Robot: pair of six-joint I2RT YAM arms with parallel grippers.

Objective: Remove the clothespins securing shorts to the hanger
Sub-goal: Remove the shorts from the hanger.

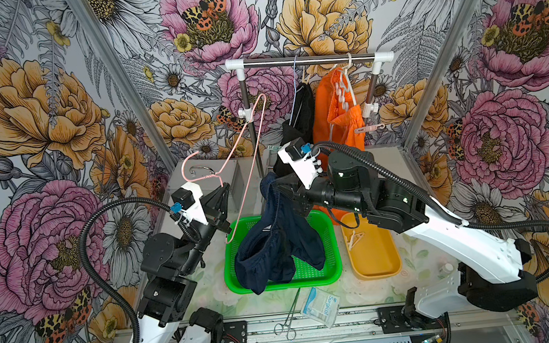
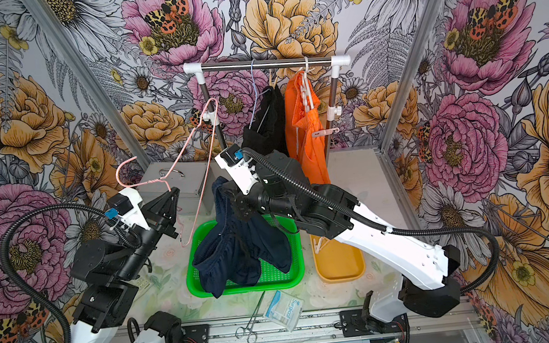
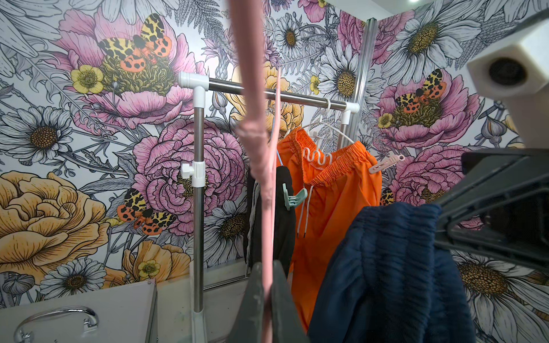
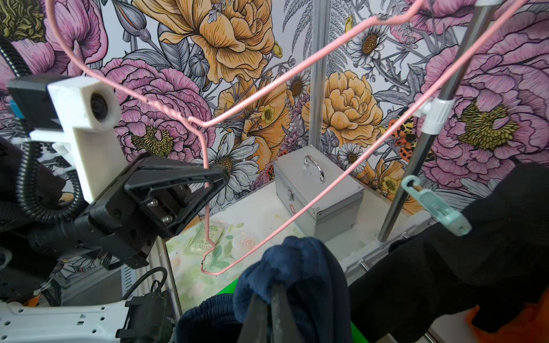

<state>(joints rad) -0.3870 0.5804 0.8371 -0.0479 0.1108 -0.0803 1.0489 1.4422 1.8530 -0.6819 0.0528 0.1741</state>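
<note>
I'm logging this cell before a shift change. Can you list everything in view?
navy shorts: one, dark blue, held above green basket
black shorts: one, black, hanging on rail
orange shorts: one, orange, hanging on rail
teal clothespin: one, on black shorts
pink clothespin: one, on orange shorts
white clothespins: about two, in yellow tray
pink hanger: one, bare wire, off rail
forceps: one, steel, front edge
packet: one, white-blue, beside forceps
metal box: one, silver, back left
left end effector: shut on pink hanger
right end effector: shut on navy shorts
</note>
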